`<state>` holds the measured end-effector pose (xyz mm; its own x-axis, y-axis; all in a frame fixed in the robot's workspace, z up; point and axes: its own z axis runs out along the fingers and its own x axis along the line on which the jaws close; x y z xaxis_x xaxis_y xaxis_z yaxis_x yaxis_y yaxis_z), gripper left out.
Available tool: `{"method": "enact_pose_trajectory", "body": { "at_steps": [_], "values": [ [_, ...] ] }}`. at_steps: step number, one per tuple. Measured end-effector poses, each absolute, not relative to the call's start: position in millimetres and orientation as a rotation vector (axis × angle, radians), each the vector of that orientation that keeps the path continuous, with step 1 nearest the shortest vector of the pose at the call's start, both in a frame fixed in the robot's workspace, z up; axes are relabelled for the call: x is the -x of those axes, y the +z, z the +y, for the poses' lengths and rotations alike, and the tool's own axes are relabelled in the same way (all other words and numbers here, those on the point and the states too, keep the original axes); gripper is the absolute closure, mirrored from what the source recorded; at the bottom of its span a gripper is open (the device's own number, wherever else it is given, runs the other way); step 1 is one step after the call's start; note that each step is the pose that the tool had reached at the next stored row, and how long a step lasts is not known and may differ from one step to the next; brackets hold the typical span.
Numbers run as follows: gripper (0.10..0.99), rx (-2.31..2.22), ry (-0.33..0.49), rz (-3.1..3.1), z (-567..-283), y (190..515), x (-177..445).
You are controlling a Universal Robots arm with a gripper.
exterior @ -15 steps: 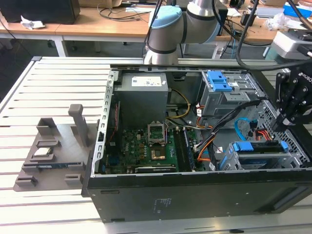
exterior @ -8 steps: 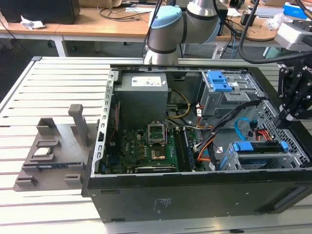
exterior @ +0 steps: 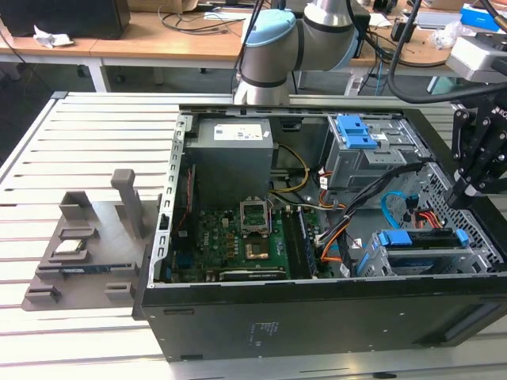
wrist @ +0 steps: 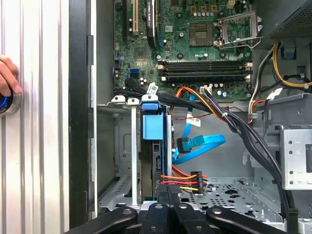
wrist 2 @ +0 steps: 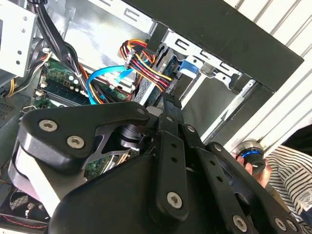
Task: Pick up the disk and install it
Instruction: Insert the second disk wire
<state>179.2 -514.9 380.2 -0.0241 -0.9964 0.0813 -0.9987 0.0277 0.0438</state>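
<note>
The disk (exterior: 420,238) sits on edge in the metal drive cage (exterior: 467,257) at the case's front right corner in the exterior view, its blue carrier frame facing up. In the first wrist view the disk (wrist: 153,124) stands in the cage slot with red, yellow and black wires plugged near its end. Its blue frame (wrist 2: 187,66) also shows in the second wrist view. My gripper (exterior: 461,196) hovers just above and beside the cage, apart from the disk. The black fingers (wrist: 168,207) are shut together with nothing between them, pointing toward the cage (wrist 2: 168,105).
The open computer case (exterior: 317,317) holds a motherboard (exterior: 245,237), power supply (exterior: 231,154), an upper bay with a blue latch (exterior: 354,132) and loose blue and orange cables (wrist: 200,144). A grey fixture (exterior: 79,253) lies to the exterior view's left. A hand (wrist: 7,78) rests on a blue-lit button.
</note>
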Motion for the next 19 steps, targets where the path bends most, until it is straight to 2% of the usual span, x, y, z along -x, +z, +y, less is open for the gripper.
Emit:
{"method": "enact_pose_trajectory", "body": {
  "at_steps": [5, 6, 7, 9, 10, 19],
  "values": [
    [0.973, -2.13, 0.039, -2.186, -514.9, 380.4, -179.2],
    [0.918, -2.13, 0.039, -2.186, -514.9, 380.4, -179.2],
    [0.792, -2.13, 0.039, -2.186, -514.9, 380.4, -179.2],
    [0.792, -2.13, 0.039, -2.186, -514.9, 380.5, -179.2],
    [0.725, -2.13, 0.039, -2.186, -514.9, 380.5, -179.2],
    [0.725, -2.13, 0.039, -2.186, -503.6, 378.6, -151.8]
  ]
}}
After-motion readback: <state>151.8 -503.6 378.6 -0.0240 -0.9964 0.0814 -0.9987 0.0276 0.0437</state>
